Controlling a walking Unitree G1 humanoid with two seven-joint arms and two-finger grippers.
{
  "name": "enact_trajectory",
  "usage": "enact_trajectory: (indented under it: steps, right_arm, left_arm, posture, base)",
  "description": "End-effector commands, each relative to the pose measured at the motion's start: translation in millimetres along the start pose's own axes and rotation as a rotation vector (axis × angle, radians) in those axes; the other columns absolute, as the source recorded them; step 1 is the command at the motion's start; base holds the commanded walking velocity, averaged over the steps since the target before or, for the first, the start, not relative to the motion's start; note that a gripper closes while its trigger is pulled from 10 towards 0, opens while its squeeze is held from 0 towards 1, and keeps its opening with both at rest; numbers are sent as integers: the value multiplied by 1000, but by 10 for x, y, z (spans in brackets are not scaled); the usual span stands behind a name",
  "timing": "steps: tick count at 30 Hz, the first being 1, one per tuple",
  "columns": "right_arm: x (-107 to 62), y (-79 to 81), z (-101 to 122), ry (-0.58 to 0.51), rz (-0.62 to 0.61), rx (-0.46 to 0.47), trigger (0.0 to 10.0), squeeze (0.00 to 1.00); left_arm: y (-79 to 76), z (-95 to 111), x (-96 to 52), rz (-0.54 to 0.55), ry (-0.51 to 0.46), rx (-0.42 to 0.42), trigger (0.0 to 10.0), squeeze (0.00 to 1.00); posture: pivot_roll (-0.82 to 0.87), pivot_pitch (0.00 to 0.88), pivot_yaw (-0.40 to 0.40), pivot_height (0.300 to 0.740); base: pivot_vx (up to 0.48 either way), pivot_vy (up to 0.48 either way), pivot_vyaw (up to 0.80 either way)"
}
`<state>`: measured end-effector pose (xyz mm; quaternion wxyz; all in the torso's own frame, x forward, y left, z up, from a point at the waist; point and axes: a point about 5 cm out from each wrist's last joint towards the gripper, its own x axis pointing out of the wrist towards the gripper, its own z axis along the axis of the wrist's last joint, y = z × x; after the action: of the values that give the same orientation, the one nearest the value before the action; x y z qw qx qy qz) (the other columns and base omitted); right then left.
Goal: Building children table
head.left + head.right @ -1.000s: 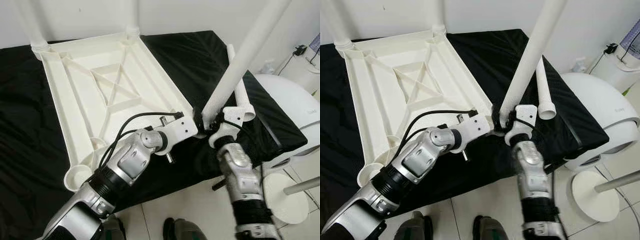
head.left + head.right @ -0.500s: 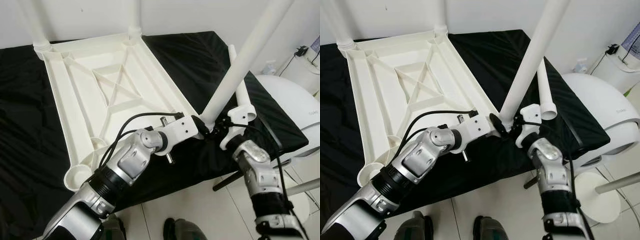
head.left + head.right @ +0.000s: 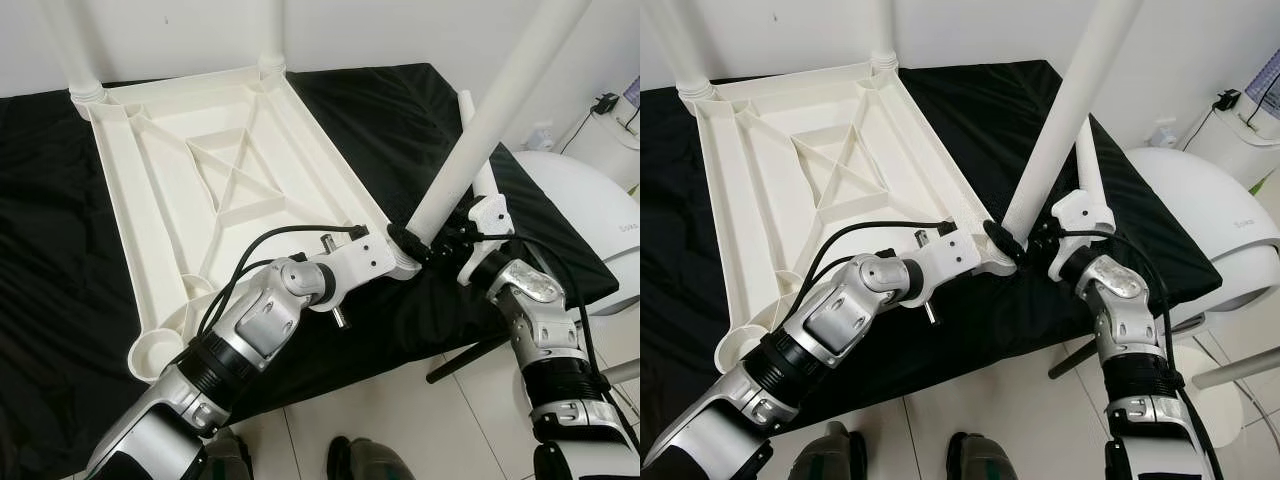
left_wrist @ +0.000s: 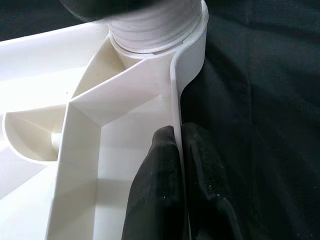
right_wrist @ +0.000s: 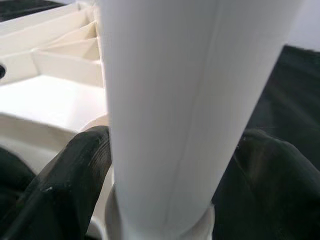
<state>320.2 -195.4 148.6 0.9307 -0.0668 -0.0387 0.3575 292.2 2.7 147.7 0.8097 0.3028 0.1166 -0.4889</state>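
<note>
Item: your left gripper [image 4: 177, 150] pinching tabletop rim [image 4: 176, 90], right gripper [image 5: 170, 165] fingers clasping leg [image 3: 480, 130]; risk: tilted leg cross-threads, pops from socket.

silver jointed arms [image 3: 255, 335] with black collars, looping black cables, white wrist housings, black fingers [image 4: 160, 200].

tilted leg [image 3: 495, 110] blocks corner, tabletop underside [image 3: 180, 190] open

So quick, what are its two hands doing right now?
Left gripper: shut on the rim of the table top.
Right gripper: fingers closed around the table leg near its socket.
</note>
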Motion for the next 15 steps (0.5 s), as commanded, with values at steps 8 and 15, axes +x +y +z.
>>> enact_trajectory:
  steps: [8, 15]
  right_arm:
    - [-61, 10, -127, 51, 51, 13, 4118, 0]
    - [-55, 18, -138, 46, 61, 18, 0, 0]
  left_arm:
    - [-61, -37, 33, -27, 30, 4, 10000, 0]
    - [-62, -33, 39, -29, 29, 8, 10000, 0]
  posture:
    - [-35, 72, -41, 740]
    - [-36, 71, -40, 740]
  base:
    - [0, 0, 0]
    - [0, 0, 0]
